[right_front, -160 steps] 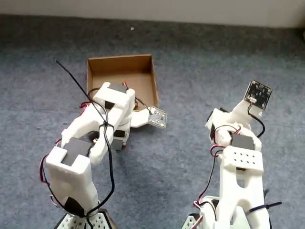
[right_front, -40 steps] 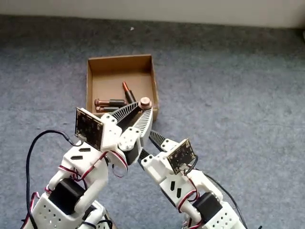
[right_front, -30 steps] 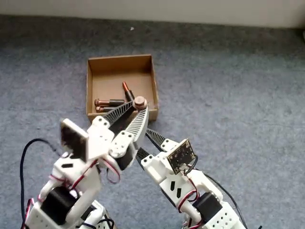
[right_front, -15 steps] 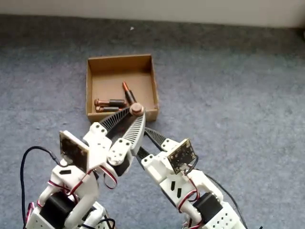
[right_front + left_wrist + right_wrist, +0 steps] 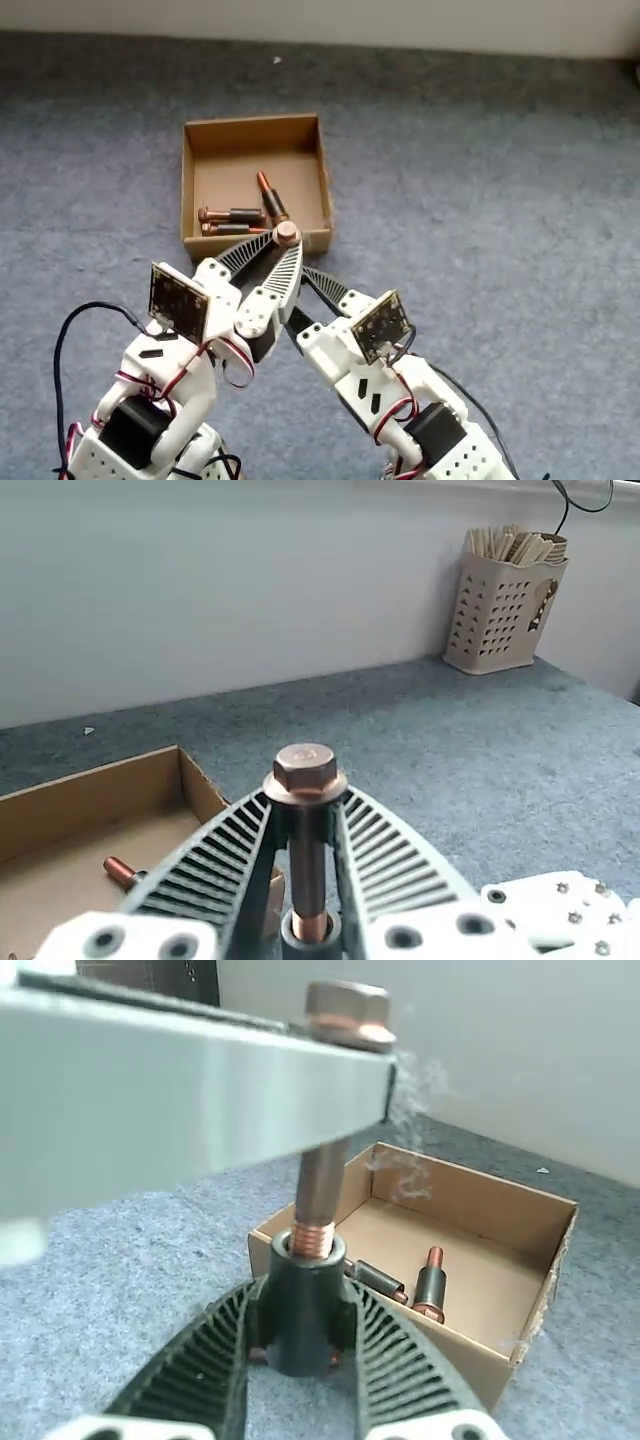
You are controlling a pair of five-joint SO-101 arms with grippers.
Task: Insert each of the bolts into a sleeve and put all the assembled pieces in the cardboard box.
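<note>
The left tool (image 5: pixel 305 805) is closed on a copper hex-headed bolt (image 5: pixel 308 852), which is held upright. Directly beneath it, a dark cylindrical sleeve (image 5: pixel 300 1295) is clamped in the right tool (image 5: pixel 302 1305), with the bolt's threaded end set in its mouth. The brown cardboard box (image 5: pixel 254 123) is found at 12 o'clock.

both arms angle inward, fingers pointing forward; left gripper (image 5: pixel 284 242) clamped on the bolt (image 5: pixel 305 770), right gripper (image 5: pixel 302 1305) beneath, clamped on the sleeve (image 5: pixel 300 1330)

Grey carpet (image 5: pixel 480 150) meets a pale wall (image 5: pixel 250 570), perforated basket (image 5: pixel 500 605) beside it.
</note>
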